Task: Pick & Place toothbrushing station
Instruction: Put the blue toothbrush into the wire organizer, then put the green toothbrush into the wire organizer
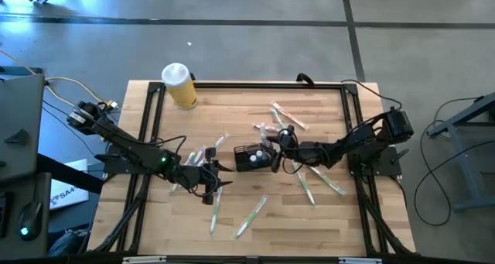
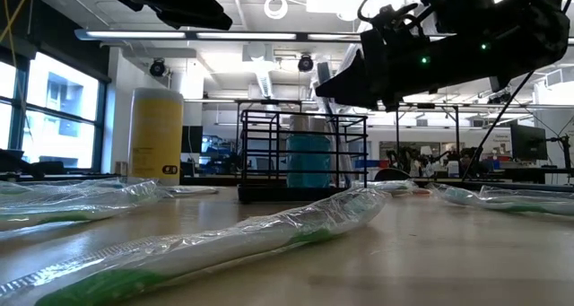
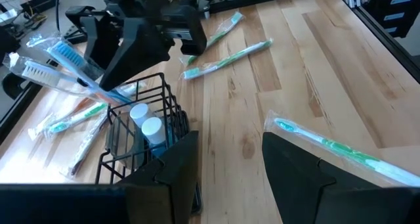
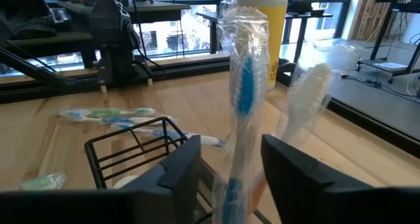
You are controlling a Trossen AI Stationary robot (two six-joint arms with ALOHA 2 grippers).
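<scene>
Between both hands: caddy [image 1: 250, 159], beside right hand [image 1: 276, 160].

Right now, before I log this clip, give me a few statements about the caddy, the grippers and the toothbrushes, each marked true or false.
1. The black mesh caddy stands upright near the table's middle. True.
2. The yellow cylinder lies on its side beside the caddy. False: it stands upright at the table's far edge.
3. The right gripper is at the caddy, with a wrapped blue toothbrush between its fingers. True.
4. All toothbrushes are inside the caddy. False: several wrapped ones lie on the table.
5. The left gripper is shut. False: its fingers are apart.
</scene>
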